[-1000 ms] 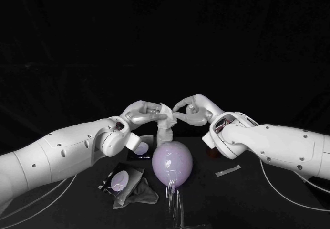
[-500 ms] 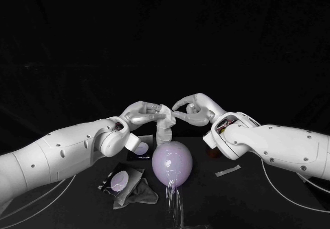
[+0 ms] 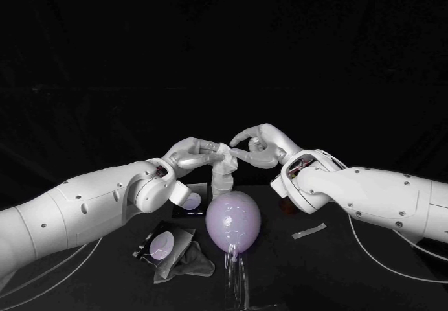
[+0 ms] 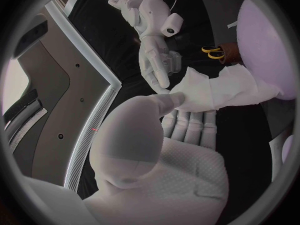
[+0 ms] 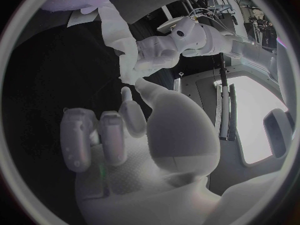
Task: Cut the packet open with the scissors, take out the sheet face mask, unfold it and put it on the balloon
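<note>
A: Which step was in hand?

B: Unfolding. The sheet face mask, folded, was pinched by the left hand and hung at 12 o'clock of the balloon.

A: And the right hand?

B: Its index finger was extended, the others curled, and nothing was clamped. It was placed at 3 o'clock of the mask. A pinch on a free layer was judged necessary next.

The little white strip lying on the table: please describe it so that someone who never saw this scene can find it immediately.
Find the pale purple egg-shaped balloon in the middle of the black table. On its side toward the robot's right lies a short, flat white strip. Unlike the crumpled dark packet pieces on the other side, it is thin, pale and lies alone.
</note>
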